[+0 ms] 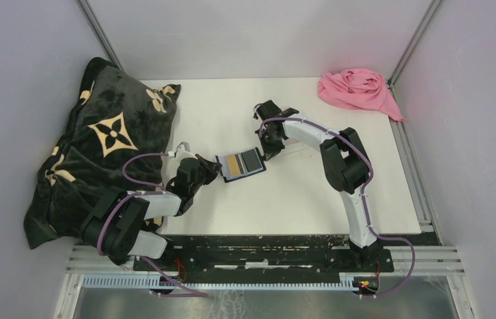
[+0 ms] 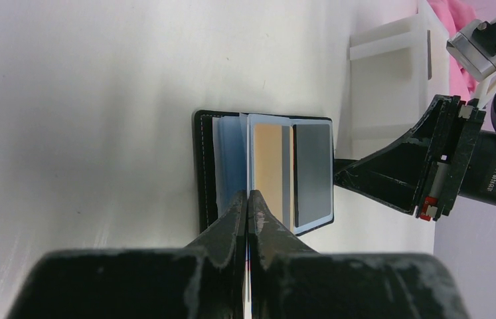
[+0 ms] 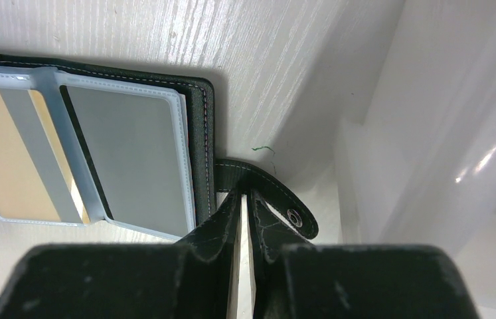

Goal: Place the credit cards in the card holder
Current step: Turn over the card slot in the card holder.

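Card holder (image 2: 200,166) lies open and flat mid-table (image 1: 311,193), between the two arms, clear sleeves facing up. Two credit cards sit in the sleeves side by side: tan card (image 2: 266,173) next to grey card (image 2: 312,173), the grey one on the right arm's side.

Left gripper (image 2: 248,199): jaws fully together, clamped on a thin leaf at the holder's near edge. The leaf is seen edge-on between the fingers, so I can't tell sleeve from card. The fingertips overlap the holder along the tan card's edge.

Right gripper (image 3: 246,199): nearly closed, with a thin slit between the fingers. The tips sit at the holder's opposite edge, right on the strap tab (image 3: 295,216), which runs behind both fingers; its snap stud shows just past the outer finger. I can't tell whether it pinches the tab or only presses on it.

Around the work area: black plush cushion (image 1: 105,146) with a tan flower pattern at far left, touching the left arm's side. Pink cloth (image 1: 358,90) in the far right corner, well apart. White plastic piece (image 2: 391,80) just beyond the holder, near the right wrist.
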